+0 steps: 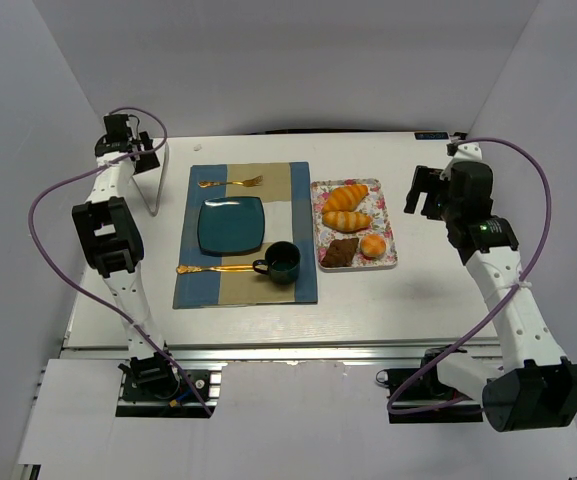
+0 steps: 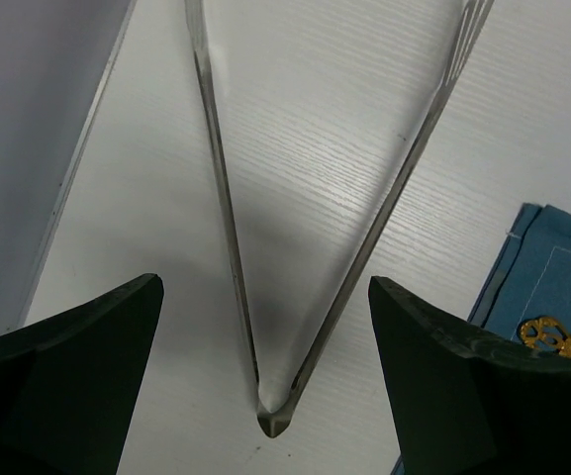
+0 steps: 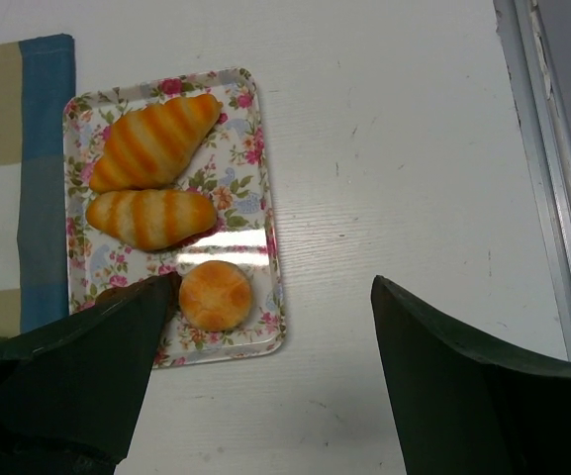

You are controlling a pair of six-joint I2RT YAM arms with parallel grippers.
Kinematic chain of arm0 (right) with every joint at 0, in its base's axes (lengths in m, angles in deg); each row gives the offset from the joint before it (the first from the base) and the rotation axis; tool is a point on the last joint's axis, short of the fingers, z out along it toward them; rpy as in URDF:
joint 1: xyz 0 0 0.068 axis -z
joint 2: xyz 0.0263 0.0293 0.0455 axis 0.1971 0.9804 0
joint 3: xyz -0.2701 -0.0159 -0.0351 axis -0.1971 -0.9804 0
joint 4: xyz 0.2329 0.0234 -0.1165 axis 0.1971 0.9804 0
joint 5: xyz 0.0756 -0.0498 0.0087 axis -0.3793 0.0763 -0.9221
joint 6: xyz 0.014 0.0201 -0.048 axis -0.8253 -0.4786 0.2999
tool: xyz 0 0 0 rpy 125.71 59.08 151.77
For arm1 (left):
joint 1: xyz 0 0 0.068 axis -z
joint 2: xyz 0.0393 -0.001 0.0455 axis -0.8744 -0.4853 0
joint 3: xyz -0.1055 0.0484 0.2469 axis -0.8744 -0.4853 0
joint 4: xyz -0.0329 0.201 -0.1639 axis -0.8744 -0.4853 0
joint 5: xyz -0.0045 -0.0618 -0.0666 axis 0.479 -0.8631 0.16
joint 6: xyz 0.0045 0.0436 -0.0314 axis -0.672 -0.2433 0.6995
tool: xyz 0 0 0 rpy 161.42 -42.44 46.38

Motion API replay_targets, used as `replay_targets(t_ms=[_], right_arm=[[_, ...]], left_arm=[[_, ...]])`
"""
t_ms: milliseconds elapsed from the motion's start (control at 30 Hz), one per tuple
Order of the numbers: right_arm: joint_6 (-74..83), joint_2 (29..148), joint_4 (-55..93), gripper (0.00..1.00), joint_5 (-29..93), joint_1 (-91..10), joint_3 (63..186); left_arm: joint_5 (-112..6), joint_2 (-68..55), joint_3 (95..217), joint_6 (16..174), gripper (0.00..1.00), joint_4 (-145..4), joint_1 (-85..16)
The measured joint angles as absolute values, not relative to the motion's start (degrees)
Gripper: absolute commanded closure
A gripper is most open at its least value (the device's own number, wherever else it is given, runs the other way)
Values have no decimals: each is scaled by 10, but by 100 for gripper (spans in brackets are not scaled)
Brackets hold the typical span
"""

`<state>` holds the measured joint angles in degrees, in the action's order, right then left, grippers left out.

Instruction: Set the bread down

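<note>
Item 1: my left pincer [image 2: 265, 287], fingers spread wide, straddling the hinge end of the silver metal tongs [image 2: 379, 208] that lie on the white table [image 2: 315, 99]. I see no finger touching them.

Item 2: my right pincer [image 3: 275, 287], spread wide and holding nothing, hovering just right of the rose-printed rectangular tray [image 3: 255, 129].

Item 3: bread, all on that tray. 2 orange-striped croissant-shaped rolls [image 3: 154, 142] lie side by side, with 1 round golden bun [image 3: 215, 294] beside them.

Item 4: 1 dark brown square slice [image 1: 341, 252], on the tray beside the bun. A finger hides most of it in my right wrist view.

Item 5: blue-and-tan striped placemat [image 1: 196, 290], left of the tray, bearing 1 teal square plate [image 1: 231, 225], 1 dark mug [image 1: 282, 262], 1 gold fork [image 1: 230, 182] and 1 gold utensil [image 1: 213, 268]. My left wrist view catches only a blue corner and a scrap of gold handle.
</note>
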<state>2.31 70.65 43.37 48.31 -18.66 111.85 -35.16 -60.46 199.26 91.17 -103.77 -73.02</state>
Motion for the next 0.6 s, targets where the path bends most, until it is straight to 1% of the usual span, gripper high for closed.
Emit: replay_targets(t_ms=[433,600], right_arm=[[27,729,409,11,458,-187,1119],[28,730,408,11,451,-187,1119]], left_arm=[[-409,-606,1973,872,4,-1051,-730],[-422,-609,1960,866,6,-1054,-730]])
